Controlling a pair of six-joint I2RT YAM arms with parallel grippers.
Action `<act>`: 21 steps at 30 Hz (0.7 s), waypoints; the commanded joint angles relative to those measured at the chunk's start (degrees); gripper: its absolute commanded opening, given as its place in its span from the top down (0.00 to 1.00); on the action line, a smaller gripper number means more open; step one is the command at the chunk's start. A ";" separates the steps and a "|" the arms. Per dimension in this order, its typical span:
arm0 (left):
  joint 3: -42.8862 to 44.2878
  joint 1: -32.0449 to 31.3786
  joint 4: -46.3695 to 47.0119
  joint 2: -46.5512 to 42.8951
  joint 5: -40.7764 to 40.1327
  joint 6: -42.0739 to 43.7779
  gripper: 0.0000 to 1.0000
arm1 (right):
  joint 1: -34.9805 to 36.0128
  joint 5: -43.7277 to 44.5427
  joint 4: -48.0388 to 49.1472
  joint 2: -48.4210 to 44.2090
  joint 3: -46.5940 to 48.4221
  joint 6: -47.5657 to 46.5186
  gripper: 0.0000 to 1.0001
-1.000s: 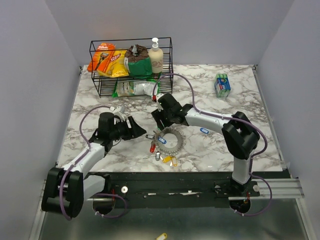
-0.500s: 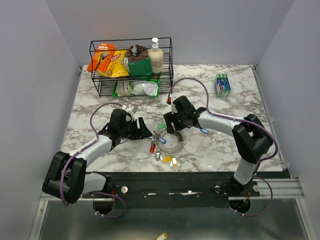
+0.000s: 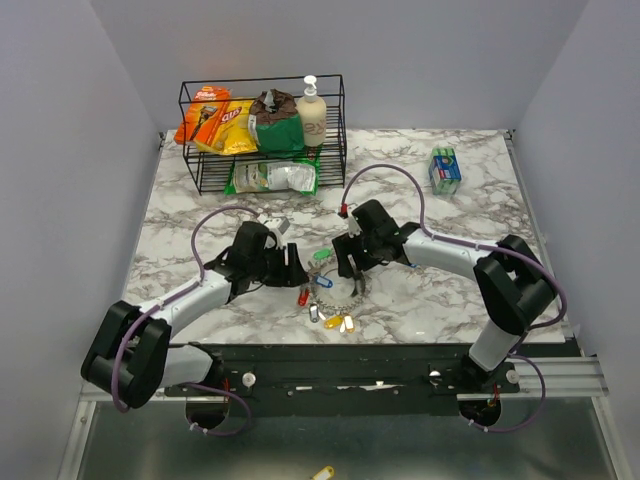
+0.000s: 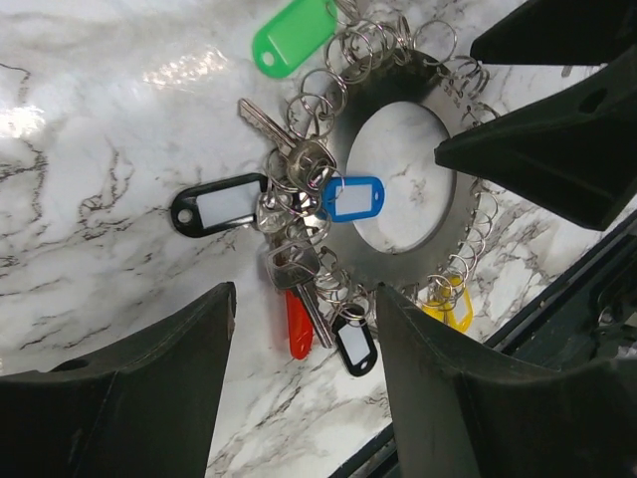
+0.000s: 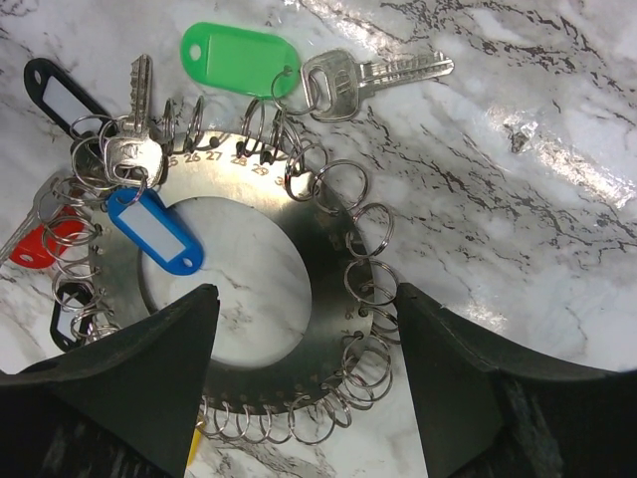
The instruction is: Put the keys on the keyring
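The keyring (image 3: 345, 290) is a flat steel ring plate edged with several small split rings, lying near the table's front edge. Keys hang on it with a green tag (image 3: 322, 255), a red tag (image 3: 303, 296) and a yellow tag (image 3: 347, 322). My left gripper (image 3: 296, 270) is open and empty just left of the plate; its view shows the plate (image 4: 398, 267), blue tag (image 4: 353, 197), black tag (image 4: 219, 207) and red tag (image 4: 299, 324). My right gripper (image 3: 348, 268) is open and empty, hovering over the plate (image 5: 323, 299), with the green-tagged key (image 5: 368, 78) beyond.
A black wire rack (image 3: 262, 135) with snack bags and a bottle stands at the back left. A blue-green box (image 3: 445, 170) sits at the back right. The table's front edge (image 3: 340, 343) runs just below the keys.
Both arms have closed in on the keyring. My left gripper moved right toward its left side. My right gripper moved right and nearer, over the plate.
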 commanded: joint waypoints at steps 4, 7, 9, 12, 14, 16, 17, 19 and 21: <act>1.19 -4.58 -3.85 -4.46 -6.17 1.44 0.37 | 0.09 -2.91 -0.20 -2.03 -1.20 0.25 0.20; 1.01 -5.90 -4.12 -5.95 -6.97 1.53 0.38 | 0.00 -2.30 -0.47 -3.27 -1.28 -0.37 0.20; 1.01 -6.34 -4.12 -6.31 -7.24 1.35 0.38 | 0.09 -2.29 -0.47 -4.59 -1.11 -1.33 0.20; 1.27 -7.40 -4.20 -6.14 -7.24 1.26 0.39 | 0.18 -2.82 -0.47 -6.08 -0.93 -2.65 0.20; 1.28 -8.18 -4.12 -6.31 -7.59 1.09 0.39 | 0.53 -4.39 0.15 -6.70 -1.02 -3.44 0.20; 1.19 -8.71 -3.59 -6.75 -7.50 0.82 0.39 | 1.06 -5.45 1.02 -7.40 -1.63 -4.50 0.20; 1.10 -8.98 -3.24 -7.19 -7.50 0.65 0.39 | 1.76 -7.02 1.55 -7.66 -1.81 -4.85 0.20; 0.75 -9.59 -2.19 -8.15 -7.15 -0.23 0.40 | 2.38 -9.31 2.96 -8.19 -2.51 -5.81 0.20; 0.49 -10.99 -0.96 -8.68 -6.45 -1.28 0.41 | 3.25 -11.78 4.45 -8.37 -3.04 -6.00 0.20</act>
